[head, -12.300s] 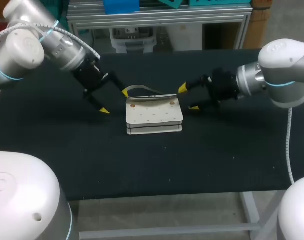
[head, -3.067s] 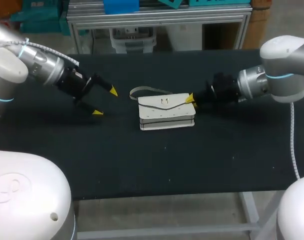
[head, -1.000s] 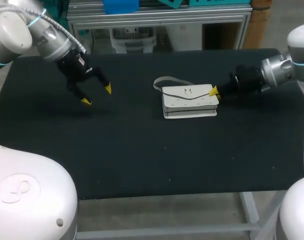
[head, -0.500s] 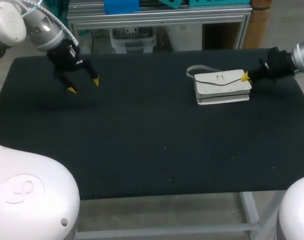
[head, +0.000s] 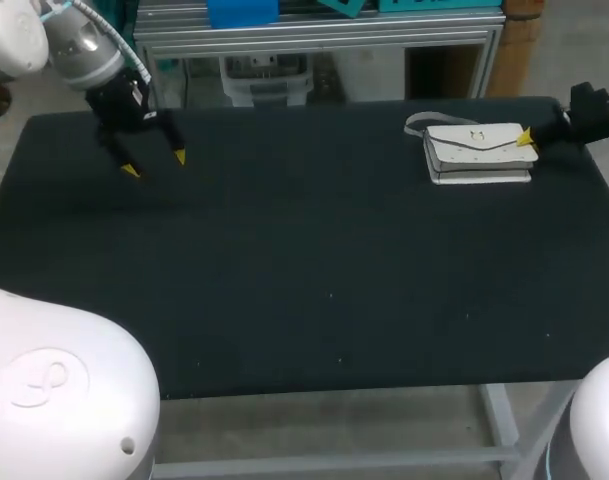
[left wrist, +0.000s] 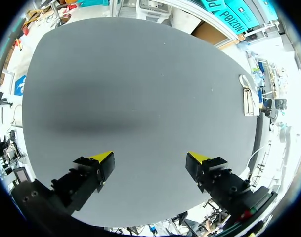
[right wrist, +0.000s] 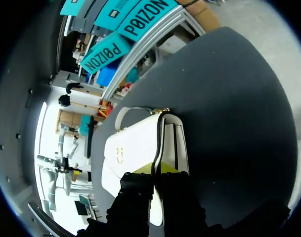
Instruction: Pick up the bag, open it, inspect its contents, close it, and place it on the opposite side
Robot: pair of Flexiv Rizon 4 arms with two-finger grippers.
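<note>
Right end effector (right wrist: 157, 169) clamps the bag (right wrist: 133, 148) edge, clear only in its wrist view; left end effector (left wrist: 150, 159) spread apart.

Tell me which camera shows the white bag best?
The right wrist view: the bag fills it close up, showing its flap, clasp and strap. The head view shows it whole but small, at the table's far right; the left wrist view, only a sliver far across the table.
</note>
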